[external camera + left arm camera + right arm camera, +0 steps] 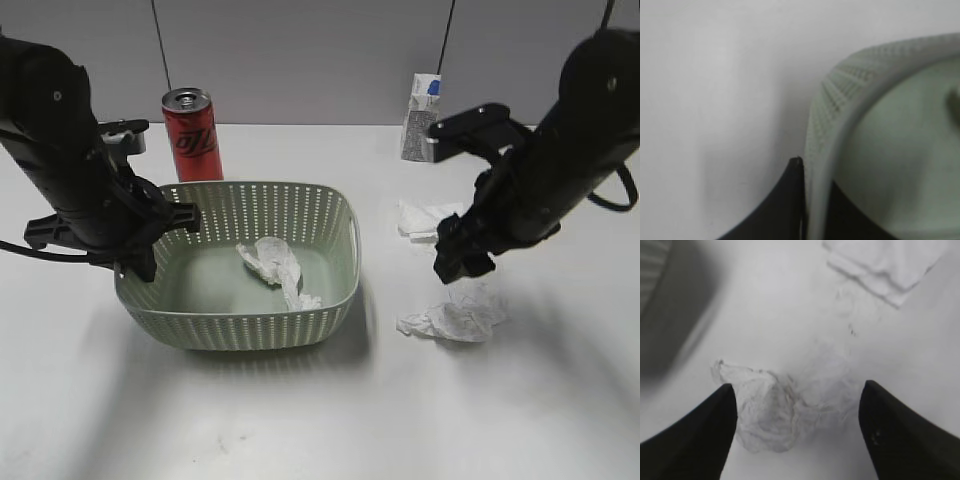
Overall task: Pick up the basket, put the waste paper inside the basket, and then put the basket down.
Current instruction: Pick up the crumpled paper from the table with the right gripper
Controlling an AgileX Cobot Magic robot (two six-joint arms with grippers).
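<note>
The pale green slotted basket [330,215] stands left of centre with one crumpled white paper wad [272,262] inside. My left gripper [140,262] is shut on the basket's left rim [822,150], one finger outside the wall and one inside. My right gripper [462,265] is open just above a second paper wad [455,315] on the table right of the basket. In the right wrist view this wad [790,405] lies between the spread fingers [797,395]. A third, flatter paper wad [420,217] lies behind it and also shows in the right wrist view [885,265].
A red drink can [191,133] stands behind the basket's left corner. A small white-and-blue carton [420,117] stands at the back right against the grey wall. The white table [300,420] extends toward the front.
</note>
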